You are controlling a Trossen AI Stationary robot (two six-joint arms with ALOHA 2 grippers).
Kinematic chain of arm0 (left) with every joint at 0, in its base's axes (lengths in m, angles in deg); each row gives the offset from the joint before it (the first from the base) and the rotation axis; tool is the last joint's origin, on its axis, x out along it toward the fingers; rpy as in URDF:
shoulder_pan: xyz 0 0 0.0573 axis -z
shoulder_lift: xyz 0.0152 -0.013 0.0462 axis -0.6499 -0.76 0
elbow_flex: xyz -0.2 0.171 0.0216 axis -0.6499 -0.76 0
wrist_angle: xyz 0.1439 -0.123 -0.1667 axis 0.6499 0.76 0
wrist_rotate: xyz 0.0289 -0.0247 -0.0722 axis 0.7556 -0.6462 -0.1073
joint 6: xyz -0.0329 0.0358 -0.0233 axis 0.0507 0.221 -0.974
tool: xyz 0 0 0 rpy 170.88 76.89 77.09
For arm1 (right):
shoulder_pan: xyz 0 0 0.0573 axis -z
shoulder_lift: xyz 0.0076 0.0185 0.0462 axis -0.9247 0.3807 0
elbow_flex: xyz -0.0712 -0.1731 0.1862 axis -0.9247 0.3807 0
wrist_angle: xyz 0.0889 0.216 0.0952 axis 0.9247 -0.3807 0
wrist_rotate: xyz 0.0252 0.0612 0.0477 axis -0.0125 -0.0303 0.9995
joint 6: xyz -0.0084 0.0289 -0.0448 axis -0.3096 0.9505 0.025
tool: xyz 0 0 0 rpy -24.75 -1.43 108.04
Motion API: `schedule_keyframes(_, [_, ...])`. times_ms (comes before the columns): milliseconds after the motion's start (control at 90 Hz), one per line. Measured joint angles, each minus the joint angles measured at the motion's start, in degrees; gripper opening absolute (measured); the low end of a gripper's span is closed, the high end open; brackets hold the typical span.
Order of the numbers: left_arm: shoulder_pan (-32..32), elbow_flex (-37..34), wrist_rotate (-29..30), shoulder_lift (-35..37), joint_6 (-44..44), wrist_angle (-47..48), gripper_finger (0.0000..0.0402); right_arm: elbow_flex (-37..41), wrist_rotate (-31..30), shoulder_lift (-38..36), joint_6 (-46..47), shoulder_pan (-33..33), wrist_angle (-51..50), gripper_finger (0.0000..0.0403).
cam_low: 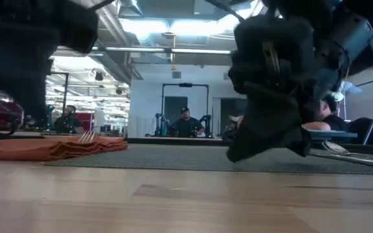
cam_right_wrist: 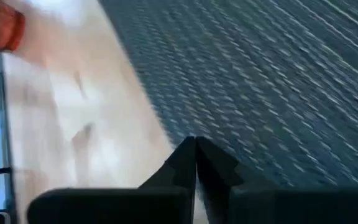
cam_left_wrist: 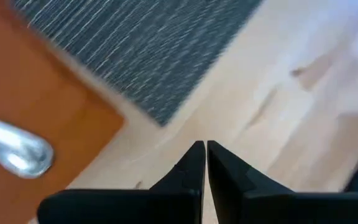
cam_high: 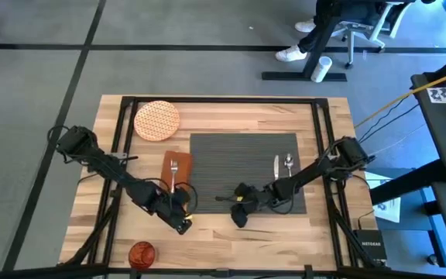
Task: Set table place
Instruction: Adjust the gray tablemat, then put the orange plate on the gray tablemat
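Both my end effectors are pinched narrow, holding nothing. Right end effector (cam_high: pixel 239 218) sits at the mat's (cam_high: pixel 231 159) edge, plate (cam_high: pixel 157 120) well beyond; I'd lift high first.

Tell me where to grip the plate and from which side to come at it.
Grip the plate at its rim, coming from above with one finger inside the edge and one outside. It lies flat on the table at the far left corner, clear of the placemat and napkin, so no side hold is likely. The left gripper is nearer; its near edge looks easiest to reach.
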Motion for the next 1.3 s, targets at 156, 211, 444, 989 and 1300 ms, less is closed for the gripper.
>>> schedule_keyframes(156, [-2.60,5.00,1.20,0.91,6.96,4.72,0.0000,-4.23,1.44,0.00,-4.07,0.00,-0.33,0.0000])
schedule_keyframes(211, [-4.02,7.15,1.84,1.70,9.76,9.34,0.0000,-6.39,3.00,0.00,-6.07,0.00,-0.60,0.0000])
schedule_keyframes(444, [-14.08,15.30,5.91,3.94,22.29,41.57,0.0000,-21.19,1.01,0.00,-17.16,0.00,-21.53,0.0000])
schedule_keyframes(989, [-33.97,12.90,11.74,3.86,33.25,46.62,0.0000,-51.11,-13.26,-2.40,-35.04,9.19,-63.99,0.0000])
schedule_keyframes(1300, [-39.31,12.83,8.77,3.84,45.19,41.19,0.0000,-52.41,-17.68,-12.67,-37.23,12.19,-70.31,0.0000])
